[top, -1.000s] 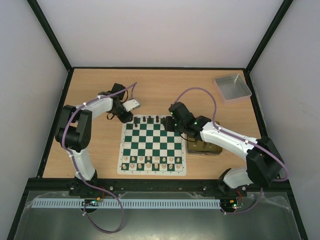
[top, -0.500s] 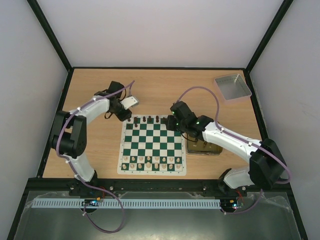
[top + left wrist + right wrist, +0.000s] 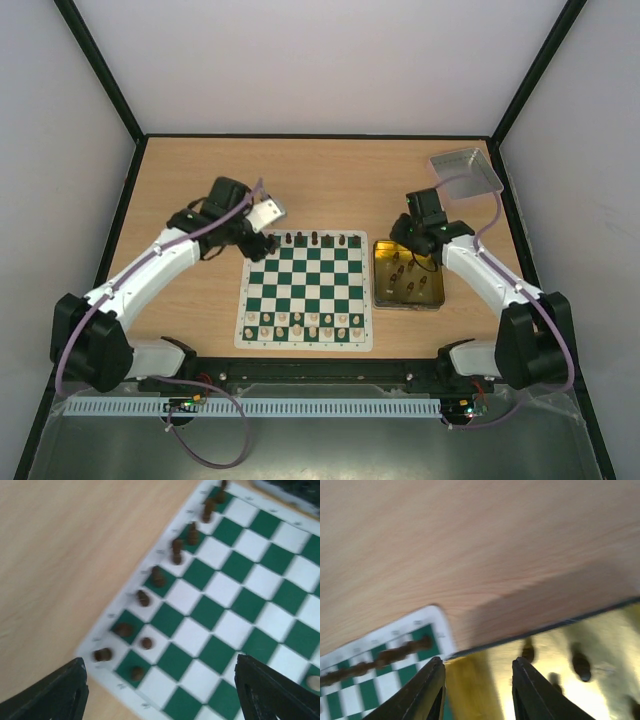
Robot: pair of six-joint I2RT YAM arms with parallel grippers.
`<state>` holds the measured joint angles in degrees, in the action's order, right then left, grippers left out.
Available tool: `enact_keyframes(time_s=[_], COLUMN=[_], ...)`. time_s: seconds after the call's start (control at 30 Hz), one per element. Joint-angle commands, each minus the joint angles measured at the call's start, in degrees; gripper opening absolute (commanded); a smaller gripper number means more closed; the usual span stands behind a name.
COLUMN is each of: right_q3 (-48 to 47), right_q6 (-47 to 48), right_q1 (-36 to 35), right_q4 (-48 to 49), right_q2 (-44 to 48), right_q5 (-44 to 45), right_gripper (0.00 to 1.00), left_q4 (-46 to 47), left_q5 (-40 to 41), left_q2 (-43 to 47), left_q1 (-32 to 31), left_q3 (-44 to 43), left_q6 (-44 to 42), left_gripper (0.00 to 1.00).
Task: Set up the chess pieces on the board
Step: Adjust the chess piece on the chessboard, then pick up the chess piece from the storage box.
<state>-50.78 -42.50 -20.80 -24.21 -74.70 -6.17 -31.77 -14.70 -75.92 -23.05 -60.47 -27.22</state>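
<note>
1. Judging by their look, the chess pieces (image 3: 175, 550) are small, light, hard and easily tipped; take one around its body.
2. Some stand on the far side of the board (image 3: 305, 285), others are in the gold tin (image 3: 408, 305).
3. The left gripper (image 3: 160, 660) and right gripper (image 3: 477, 661) are open and empty.

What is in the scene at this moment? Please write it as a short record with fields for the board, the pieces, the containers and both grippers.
board: flat, between the two arms
dark chess pieces: a row along the board's far edge; several more in the gold tin
cream pieces: on the board's two near rows
gold tin: just right of the board
grey tray: far right corner, apart from the rest
left gripper: open, empty, near the board's far left corner
right gripper: open, empty, above the tin's far edge
</note>
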Motion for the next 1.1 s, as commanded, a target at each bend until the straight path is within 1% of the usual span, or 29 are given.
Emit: enact_keyframes(time_s=[0.0, 0.03, 0.1, 0.17, 0.4, 0.53, 0.77, 0.9, 1.0, 1.07], right_q3=[2.47, 2.04, 1.25, 0.45, -0.25, 0.08, -0.34, -0.25, -0.02, -0.06], right_q6=[-0.74, -0.27, 0.78, 1.49, 2.24, 2.36, 2.46, 2.04, 1.72, 1.62], right_q1=[3.62, 3.65, 3.65, 3.66, 3.63, 3.61, 3.61, 3.66, 3.65, 3.66], right_q4=[-3.23, -3.40, -3.55, -4.02, -3.78, -3.24, -2.38, -0.75, 0.65, 1.05], right_q2=[-3.04, -4.00, -5.65, -7.17, -10.50, -11.70, -13.46, -15.58, -16.98, -17.93], right_q5=[-2.30, -2.15, -1.22, -0.06, 2.37, 2.52, 3.80, 3.93, 2.67, 2.21], right_gripper=[0.37, 0.37, 0.37, 0.36, 0.36, 0.34, 0.30, 0.28, 0.26, 0.23], left_q4=[2.23, 2.37, 2.88, 3.94, 4.56, 5.03, 6.17, 6.43, 6.54, 6.57], left_q5=[-0.90, -1.82, -2.52, -2.14, -0.85, 0.06, 5.04, 5.02, 3.52, 3.48], left_q2=[1.60, 1.65, 1.88, 2.48, 5.01, 5.09, 4.89, 5.15, 4.89, 4.30], left_q1=[-5.18, -5.46, -5.52, -5.49, -5.25, -5.25, -5.01, -4.07, -3.14, -2.97], left_q3=[4.30, 4.77, 5.86, 7.06, 6.93, 7.76, 7.52, 8.11, 8.16, 8.17], left_q6=[4.57, 4.42, 3.94, 3.60, 6.32, 6.39, 7.18, 7.32, 7.23, 7.35], left_gripper=[0.83, 0.86, 0.95, 0.99, 0.99, 0.99, 0.99, 0.99, 0.99, 0.99])
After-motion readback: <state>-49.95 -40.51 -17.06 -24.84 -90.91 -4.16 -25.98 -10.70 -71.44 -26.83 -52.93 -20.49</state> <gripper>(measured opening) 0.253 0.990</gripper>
